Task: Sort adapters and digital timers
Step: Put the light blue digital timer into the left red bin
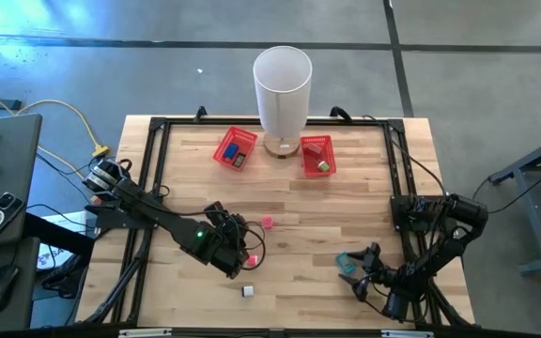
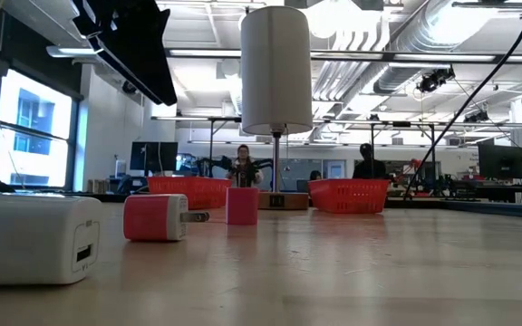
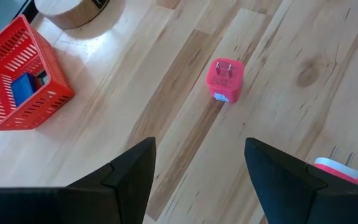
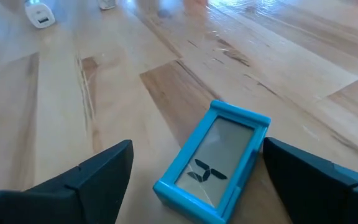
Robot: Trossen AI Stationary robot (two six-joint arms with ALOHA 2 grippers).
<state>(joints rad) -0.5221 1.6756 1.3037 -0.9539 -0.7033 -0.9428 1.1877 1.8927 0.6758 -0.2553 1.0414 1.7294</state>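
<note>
The right gripper is seen low over the light wooden table (image 1: pixel 346 202), the left one well above it; the right gripper (image 4: pixel 194 171), at the table's near right, is spread wide with its dark fingers (image 4: pixel 98 171) on either side of a blue rectangular digital timer (image 4: pixel 211 160), which lies flat, screen up, on the wood and is touched by neither finger; the left gripper (image 3: pixel 197 165), near the middle of the front half of the table, is likewise spread and holds nothing; a pink cube-shaped plug adapter (image 3: pixel 225 79) stands on the boards ahead of it, prongs upward, well clear of the fingertips; a second pink adapter with a white face (image 3: pixel 335 169) lies just beside one left finger; a small white adapter (image 1: pixel 248 291) rests alone near the front edge; two red plastic mesh baskets are set at the far side, the left basket (image 1: pixel 236 147) holding a blue item, the right basket (image 1: pixel 316 154) holding a greenish one; a tall white cylindrical lamp on a round wooden base (image 1: pixel 283 90) stands between them.
</note>
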